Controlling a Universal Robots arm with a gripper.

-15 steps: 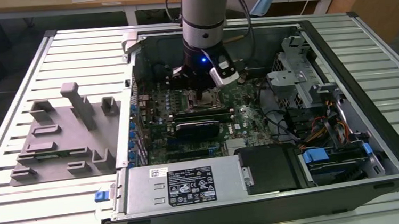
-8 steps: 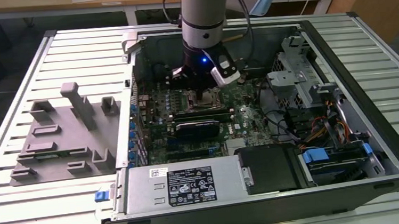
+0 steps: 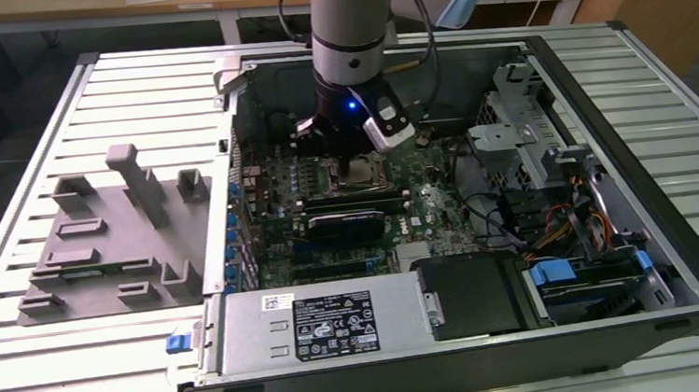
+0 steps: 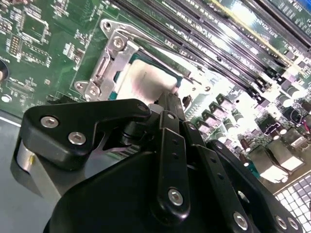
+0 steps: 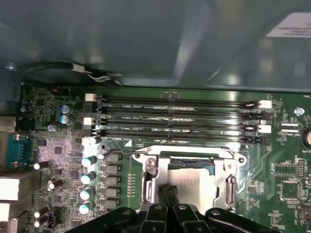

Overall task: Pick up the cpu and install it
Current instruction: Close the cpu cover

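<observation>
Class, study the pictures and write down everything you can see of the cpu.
The cpu is a small, flat square chip with a silvery-white, metallic-looking top that glares under the light. It lies level inside the metal-framed socket on the green motherboard, beside the memory slots. The gripper hangs right over its edge and hides part of it. Whether they touch cannot be judged.

Slatted pale metal surface (image 3: 51,360) carries an open computer case (image 3: 464,374). A grey fixture block (image 3: 92,254) lies just beside it, on the exterior view's left.
</observation>
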